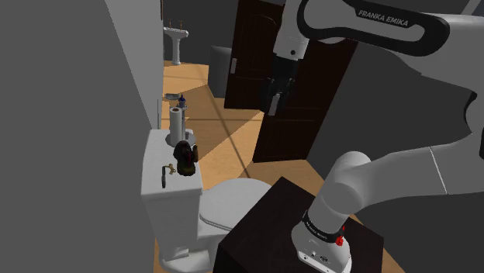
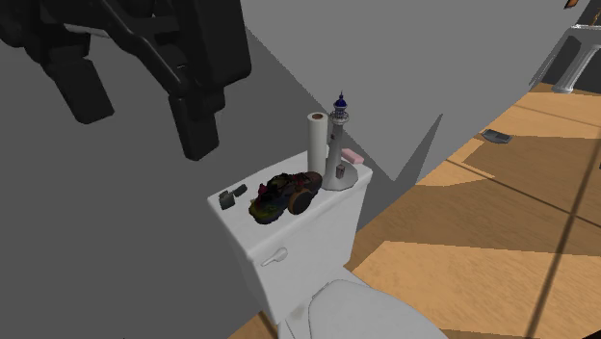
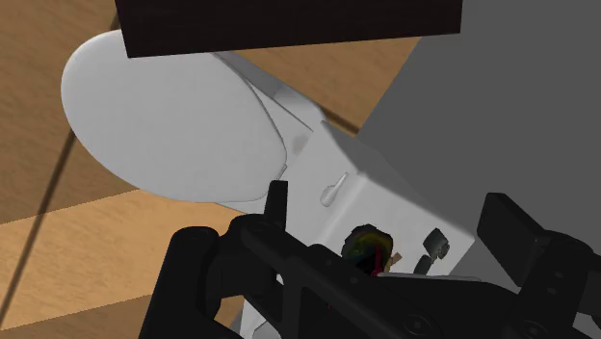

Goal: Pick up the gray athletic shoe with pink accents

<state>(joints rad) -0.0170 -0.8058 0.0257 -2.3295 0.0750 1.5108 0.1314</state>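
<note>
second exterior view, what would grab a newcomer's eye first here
The big black tool, fingers apart, looms at the second exterior view's upper left, clear of the white toilet tank below it. On the tank's lid lies a dark shoe with coloured patches, beside an upright white paper roll.

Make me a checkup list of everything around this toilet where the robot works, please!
Surface: white toilet tank lid, crowded.
Job's things: dark shoe with coloured patches, lying on the lid, not held.
Clutter: paper roll, lighthouse figure, pink block, small dark object, all on the lid.
Grippers: tool open, in the air, apart from the shoe.
Cables: nothing seen.
Surroundings: grey wall, wooden floor, dark door, pedestal sink farther off.
</note>
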